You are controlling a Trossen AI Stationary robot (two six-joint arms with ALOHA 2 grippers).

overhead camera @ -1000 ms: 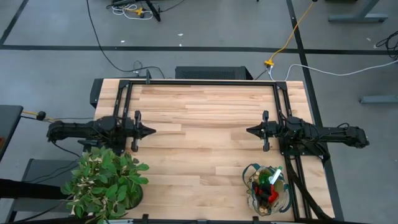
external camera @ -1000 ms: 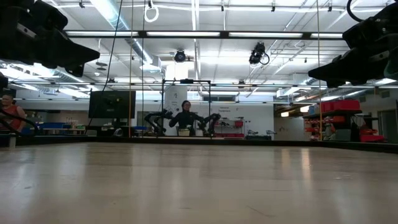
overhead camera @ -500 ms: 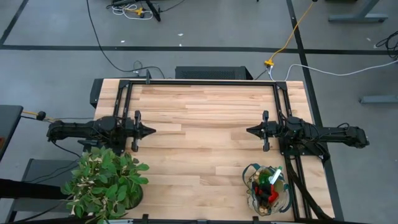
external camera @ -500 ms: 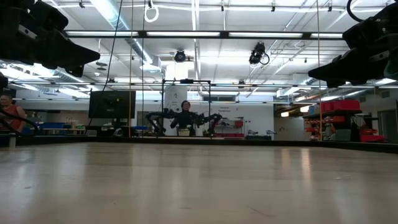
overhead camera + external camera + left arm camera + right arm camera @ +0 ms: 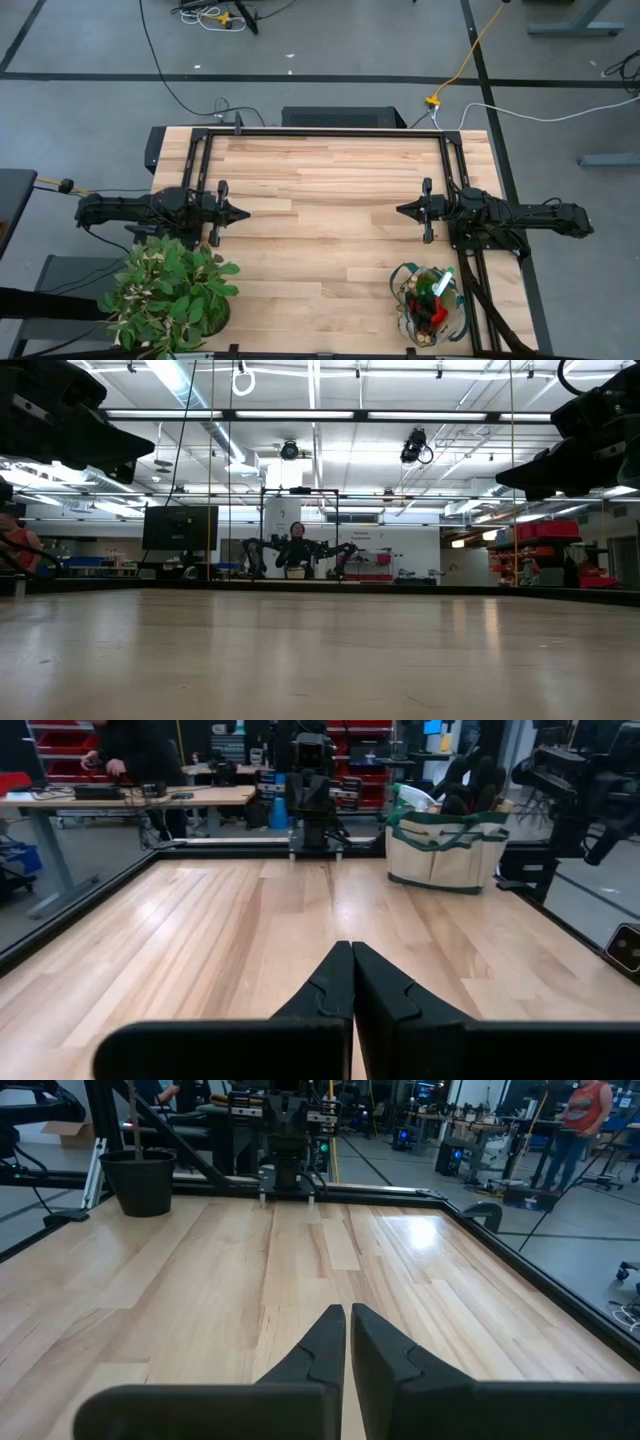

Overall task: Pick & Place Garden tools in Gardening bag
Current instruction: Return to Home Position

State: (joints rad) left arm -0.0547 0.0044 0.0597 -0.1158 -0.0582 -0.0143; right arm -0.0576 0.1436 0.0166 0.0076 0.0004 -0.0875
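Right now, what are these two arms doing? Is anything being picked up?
Nothing is being handled. The left gripper and the right gripper hang above the table, pointing at each other, both shut and empty. The gardening bag sits at the table's edge beside the right arm, with the garden tools inside it. A potted plant stands beside the left arm.

Both arms lie folded low, left claw (image 5: 241,212) and right claw (image 5: 402,209) pointing at each other, fingers pressed together.
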